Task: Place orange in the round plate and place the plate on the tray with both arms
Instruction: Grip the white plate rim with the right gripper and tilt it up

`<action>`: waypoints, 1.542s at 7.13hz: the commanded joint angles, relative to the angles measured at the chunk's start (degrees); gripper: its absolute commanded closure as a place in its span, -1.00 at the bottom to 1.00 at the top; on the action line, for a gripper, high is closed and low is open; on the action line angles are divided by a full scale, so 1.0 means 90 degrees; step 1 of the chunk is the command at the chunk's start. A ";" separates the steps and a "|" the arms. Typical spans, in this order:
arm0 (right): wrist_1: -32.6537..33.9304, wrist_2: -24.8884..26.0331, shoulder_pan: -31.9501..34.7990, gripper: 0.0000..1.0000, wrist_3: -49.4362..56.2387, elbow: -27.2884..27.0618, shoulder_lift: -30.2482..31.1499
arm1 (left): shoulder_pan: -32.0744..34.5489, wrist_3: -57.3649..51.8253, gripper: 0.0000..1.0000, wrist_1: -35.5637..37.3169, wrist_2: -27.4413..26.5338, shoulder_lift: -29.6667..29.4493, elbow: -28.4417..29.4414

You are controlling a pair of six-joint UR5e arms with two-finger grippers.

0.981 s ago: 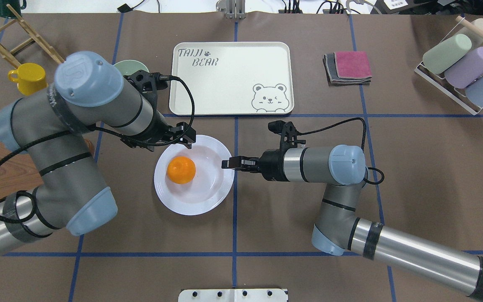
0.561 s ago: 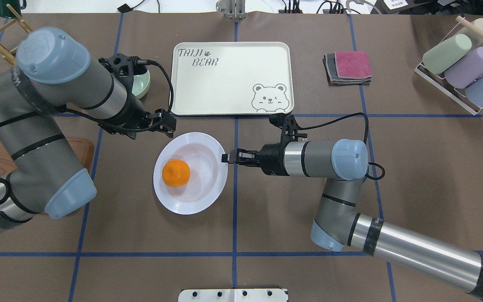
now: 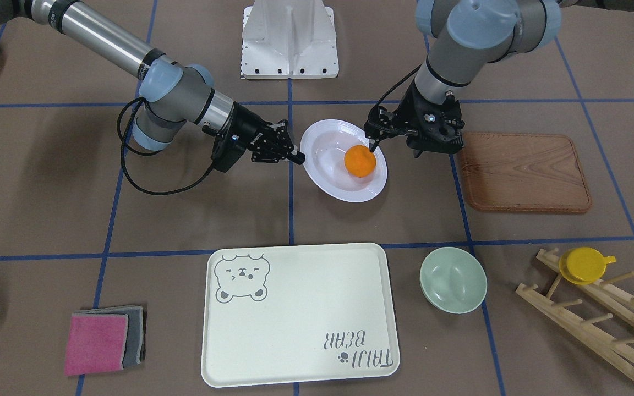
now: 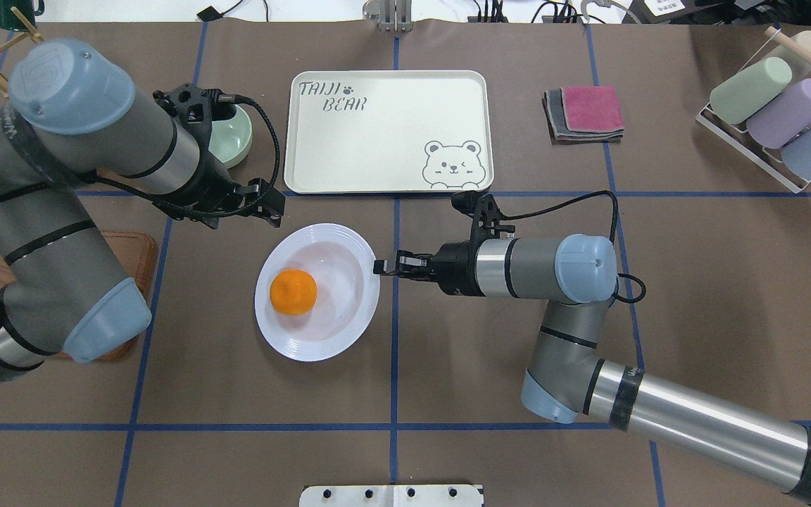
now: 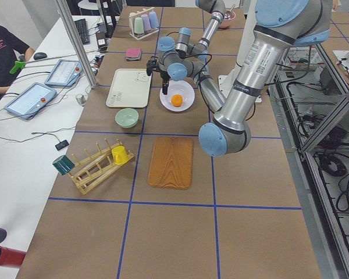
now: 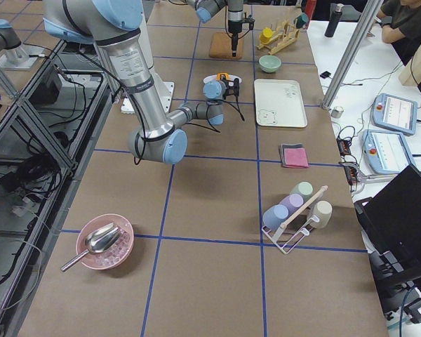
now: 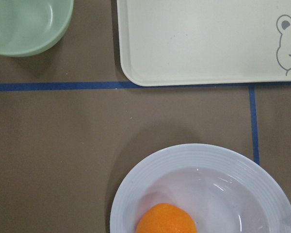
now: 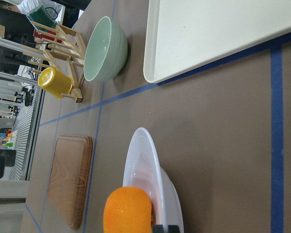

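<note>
**A:** First half is in the bag! The orange [image 4: 293, 291] sits in the well of the round plate [image 4: 335, 339], a touch to the robot's left of centre.

**B:** Yes, but the plate isn't on the tray [image 4: 384, 141]. It's on the tabletop [image 4: 448, 352], near the tray's front edge but apart from it, with a blue tape line [image 4: 349, 198] running between the two.

**A:** Look at the right pincer [image 4: 379, 267]: it comes in flat and is pinching the plate's rim on its own side. The plate looks tipped up a little there.

**B:** And the other one? The left pincer [image 4: 273, 204] is spread and holds nothing. It hovers off the plate's far-left rim, between the plate and the pale-green bowl [image 4: 235, 135].

**A:** So only one arm is on the plate.

**B:** My read is that the left one has yet to take the opposite rim. Then comes the two-arm lift across the tape line and the set-down on the tray. I'd call it about halfway.
</note>
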State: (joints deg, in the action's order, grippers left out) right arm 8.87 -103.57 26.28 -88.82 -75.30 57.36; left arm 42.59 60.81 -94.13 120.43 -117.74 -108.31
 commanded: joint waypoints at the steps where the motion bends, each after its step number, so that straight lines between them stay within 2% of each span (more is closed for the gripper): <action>1: 0.0030 0.0014 -0.0039 0.71 -0.0005 0.0017 -0.0016 | 0.0004 0.0001 -0.96 0.0000 -0.0002 0.0006 -0.0016; 2: 0.0137 0.0004 -0.0040 0.71 -0.0014 0.0017 -0.0094 | 0.0004 0.0001 -0.96 0.0000 0.0008 0.0006 -0.0016; 3: 0.0206 -0.0006 -0.0040 0.91 -0.0034 0.0027 -0.0152 | 0.0014 0.0001 -0.96 0.0000 0.0008 0.0006 -0.0026; 4: 0.0206 -0.0016 -0.0059 1.00 -0.0102 0.0027 -0.0153 | 0.0024 0.0001 -0.96 0.0000 0.0008 0.0006 -0.0026; 10: 0.0119 0.0004 -0.0040 1.00 -0.0658 -0.0051 -0.0143 | 0.0073 -0.0009 -0.96 0.0010 0.0008 0.0015 -0.0026; 11: -0.0172 0.0101 -0.0001 1.00 -0.1036 -0.0051 -0.0143 | 0.0092 -0.0009 -0.95 0.0010 0.0008 0.0016 -0.0026</action>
State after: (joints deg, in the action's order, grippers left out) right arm 9.44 -103.38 26.00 -95.10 -75.70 56.08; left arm 43.26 60.74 -94.06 120.50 -117.63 -108.54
